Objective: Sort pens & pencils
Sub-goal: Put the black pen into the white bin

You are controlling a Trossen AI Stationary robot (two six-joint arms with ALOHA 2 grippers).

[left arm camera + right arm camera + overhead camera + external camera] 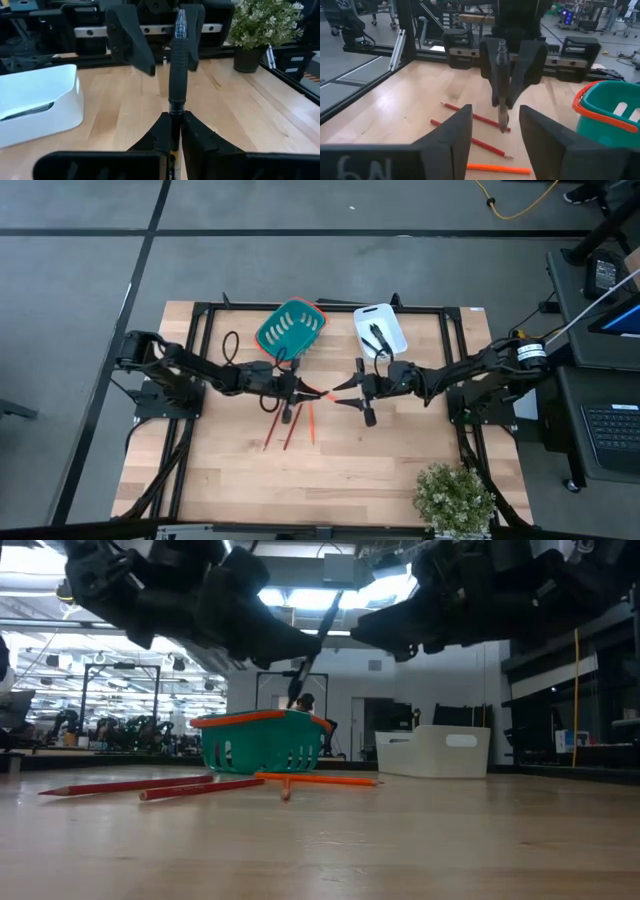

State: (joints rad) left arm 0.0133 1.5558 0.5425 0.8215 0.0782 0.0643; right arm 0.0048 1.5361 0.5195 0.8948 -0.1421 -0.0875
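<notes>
- Pen (177,70) (black, upright) sits clamped in the left gripper (175,132), raised above the middle of the table (340,480).
- Right gripper (495,125) faces it from just beside, fingers partly open and not gripping the pen.
- Pencils (290,425) lie loose on the wood below, four red or orange sticks, one lying crosswise.
- Green basket (290,328) and white bin (390,325) stand near the table's far edge; another pen (376,340) lies in the bin.
</notes>
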